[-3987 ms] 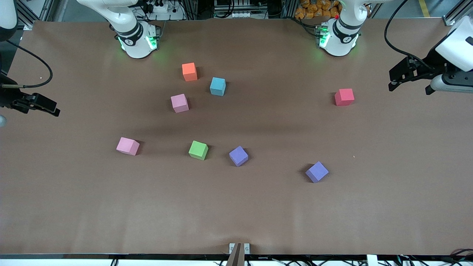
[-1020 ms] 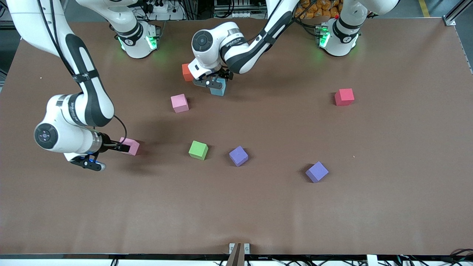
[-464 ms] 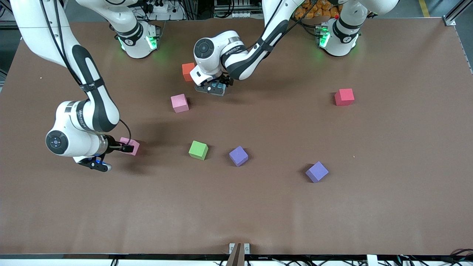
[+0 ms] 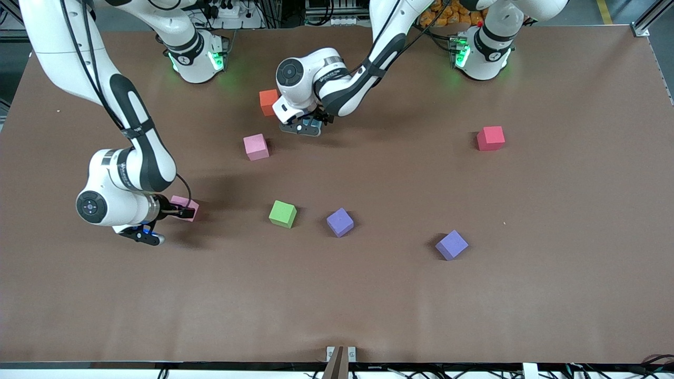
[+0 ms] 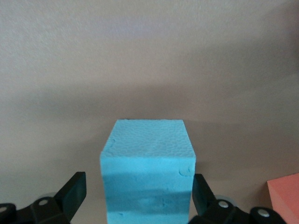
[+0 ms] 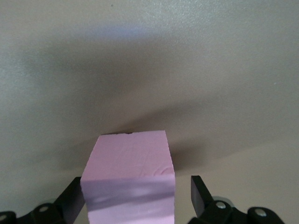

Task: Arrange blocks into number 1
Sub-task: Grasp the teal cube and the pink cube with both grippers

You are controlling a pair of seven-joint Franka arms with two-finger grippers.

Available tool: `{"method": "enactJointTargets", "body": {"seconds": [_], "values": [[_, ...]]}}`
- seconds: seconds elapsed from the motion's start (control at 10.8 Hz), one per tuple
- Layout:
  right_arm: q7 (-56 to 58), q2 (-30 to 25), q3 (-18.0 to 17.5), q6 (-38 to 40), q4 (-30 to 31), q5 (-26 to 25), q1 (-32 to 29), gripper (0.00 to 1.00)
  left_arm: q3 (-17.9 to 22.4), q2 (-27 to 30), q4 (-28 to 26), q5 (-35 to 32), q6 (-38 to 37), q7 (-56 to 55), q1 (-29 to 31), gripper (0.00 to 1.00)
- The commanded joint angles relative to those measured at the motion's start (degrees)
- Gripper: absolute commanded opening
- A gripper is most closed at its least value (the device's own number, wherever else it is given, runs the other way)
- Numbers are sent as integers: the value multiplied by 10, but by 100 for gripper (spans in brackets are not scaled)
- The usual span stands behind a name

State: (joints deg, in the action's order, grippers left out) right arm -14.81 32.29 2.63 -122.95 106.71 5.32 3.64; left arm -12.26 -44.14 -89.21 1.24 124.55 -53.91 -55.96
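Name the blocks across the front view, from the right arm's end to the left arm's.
Pink matte cube → other pink cube → orange cube → green cube → blue cube → purple cube → other purple cube → red cube

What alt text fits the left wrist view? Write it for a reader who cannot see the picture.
A blue block sits on the brown table between the left arm's open jaws, one on each side of it. The corner of an orange block shows at the edge of the picture.
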Motion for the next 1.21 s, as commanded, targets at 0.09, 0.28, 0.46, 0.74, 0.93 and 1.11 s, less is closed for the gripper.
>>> {"method": "enactJointTargets", "body": {"seconds": [0.09, 0.28, 0.46, 0.74, 0.93, 1.11], "values": [[-19, 2, -3, 0, -1, 11, 1, 73, 5, -4, 9, -15, 3, -67, -6, 0], [-22, 2, -3, 0, -1, 11, 1, 62, 5, -3, 9, -15, 3, -90, -5, 0], [-22, 1, -3, 1, -1, 11, 1, 58, 6, 3, 9, -14, 3, -120, 2, 0], [-20, -43, -3, 9, 0, 10, 1, 59, 7, 4, 19, -17, 3, -122, 44, 0], [-21, -84, -3, 18, 0, 9, 4, 60, 6, 5, 29, -14, 3, -62, 72, 0], [-48, -115, -3, 18, 6, 9, 16, 60, 6, 2, 31, -14, 3, -13, 72, 0]]}}
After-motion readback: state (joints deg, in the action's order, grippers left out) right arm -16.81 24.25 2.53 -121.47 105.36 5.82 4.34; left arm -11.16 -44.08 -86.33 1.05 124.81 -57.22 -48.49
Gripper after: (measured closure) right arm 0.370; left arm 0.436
